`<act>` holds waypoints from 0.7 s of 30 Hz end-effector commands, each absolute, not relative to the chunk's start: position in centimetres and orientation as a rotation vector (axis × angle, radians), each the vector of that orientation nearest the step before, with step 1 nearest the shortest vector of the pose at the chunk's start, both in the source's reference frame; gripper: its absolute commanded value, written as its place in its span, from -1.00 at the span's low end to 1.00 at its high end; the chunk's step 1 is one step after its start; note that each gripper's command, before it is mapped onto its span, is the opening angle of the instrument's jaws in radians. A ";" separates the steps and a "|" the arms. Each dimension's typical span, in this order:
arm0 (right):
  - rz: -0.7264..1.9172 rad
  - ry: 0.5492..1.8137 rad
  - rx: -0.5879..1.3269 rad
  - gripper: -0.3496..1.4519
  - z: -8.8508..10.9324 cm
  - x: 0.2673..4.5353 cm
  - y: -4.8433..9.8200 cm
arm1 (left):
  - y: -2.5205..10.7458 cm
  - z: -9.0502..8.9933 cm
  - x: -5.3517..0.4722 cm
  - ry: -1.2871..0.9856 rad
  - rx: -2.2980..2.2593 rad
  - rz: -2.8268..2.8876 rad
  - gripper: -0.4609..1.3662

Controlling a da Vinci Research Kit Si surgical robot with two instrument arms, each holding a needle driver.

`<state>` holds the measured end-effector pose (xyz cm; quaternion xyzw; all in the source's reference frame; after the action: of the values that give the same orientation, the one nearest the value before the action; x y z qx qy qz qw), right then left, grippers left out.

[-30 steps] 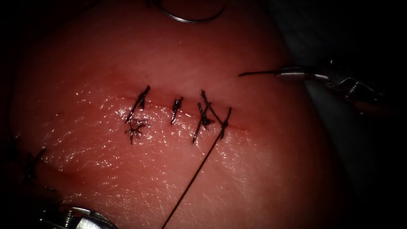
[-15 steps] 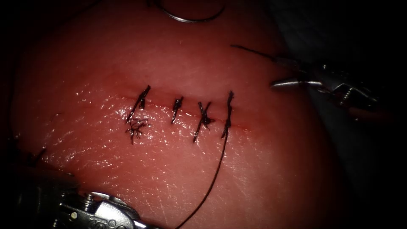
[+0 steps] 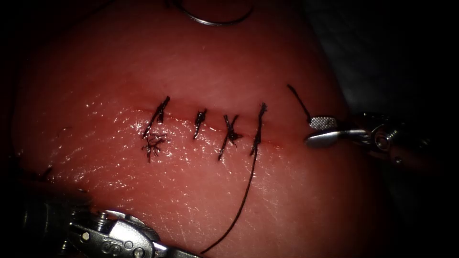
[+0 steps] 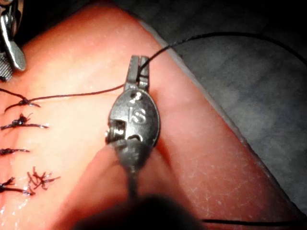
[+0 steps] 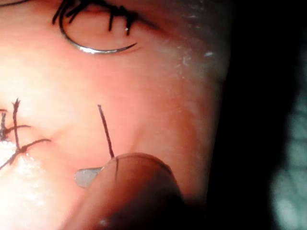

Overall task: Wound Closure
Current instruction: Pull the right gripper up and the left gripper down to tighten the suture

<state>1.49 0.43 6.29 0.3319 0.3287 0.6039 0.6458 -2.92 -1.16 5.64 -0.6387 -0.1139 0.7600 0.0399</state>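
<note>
Left pincer clamped on thread; right pincer parted, cut end clinging; needle loose at tissue's far edge.

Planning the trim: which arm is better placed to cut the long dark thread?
Right, probably: its open tool sits near the last stitch and only it cuts. Left tool holds the thread; curved steel needle lies free.
</note>
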 end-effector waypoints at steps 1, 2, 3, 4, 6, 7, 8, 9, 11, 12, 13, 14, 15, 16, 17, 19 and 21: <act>1.466 0.687 0.775 0.06 6.3 1.47 0.5 | -1.2 5.6 -2.92 -0.352 -1.959 2.329 -0.88; 1.491 0.654 0.779 0.08 6.3 1.46 0.5 | -1.2 5.6 -2.92 -0.352 -1.959 2.330 -0.88; 1.515 0.614 0.783 0.08 6.4 1.45 0.5 | -1.2 5.6 -2.92 -0.350 -1.961 2.327 -0.88; 1.535 0.591 0.790 0.11 6.4 1.45 0.5 | -1.2 5.6 -2.92 -0.350 -1.961 2.327 -0.88; 1.579 0.496 0.795 0.29 6.4 1.43 0.5 | -1.2 5.6 -2.92 -0.348 -1.963 2.324 -0.88; 1.588 0.458 0.787 0.30 6.4 1.42 0.5 | -1.2 5.6 -2.92 -0.349 -1.963 2.324 -0.88; 1.590 0.410 0.771 0.40 6.4 1.42 0.5 | -1.2 5.6 -2.91 -0.349 -1.964 2.324 -0.88; 1.586 0.367 0.756 0.45 6.4 1.41 0.5 | -1.2 5.6 -2.91 -0.349 -1.964 2.324 -0.88; 1.576 0.283 0.725 0.52 6.4 1.38 0.6 | -1.2 5.6 -2.90 -0.350 -1.965 2.324 -0.88; 1.568 0.231 0.706 0.55 6.4 1.35 0.6 | -1.2 5.6 -2.89 -0.351 -1.965 2.324 -0.88; 1.553 0.155 0.678 0.61 6.4 1.32 0.6 | -1.2 5.6 -2.89 -0.352 -1.966 2.324 -0.88; 1.542 0.107 0.660 0.61 6.4 1.28 0.6 | -1.2 5.6 -2.88 -0.352 -1.966 2.324 -0.88; 1.532 0.070 0.647 0.65 6.4 1.24 0.6 | -1.2 5.6 -2.88 -0.352 -1.966 2.324 -0.88; 1.521 0.033 0.635 0.74 6.4 1.19 0.6 | -1.2 5.6 -2.88 -0.352 -1.967 2.324 -0.88; 1.514 0.022 0.637 0.85 6.4 1.15 0.6 | -1.2 5.6 -2.88 -0.353 -1.967 2.324 -0.88; 1.516 0.029 0.630 0.87 6.3 1.06 0.7 | -1.2 5.6 -2.88 -0.352 -1.966 2.324 -0.88; 1.505 0.078 0.586 0.74 6.2 0.96 0.8 | -1.2 5.6 -2.89 -0.349 -1.967 2.321 -0.88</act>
<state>0.91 0.88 6.19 0.2504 0.0437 0.6675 0.6999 -2.89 -1.21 5.59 -0.6419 -0.1136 0.7573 0.0394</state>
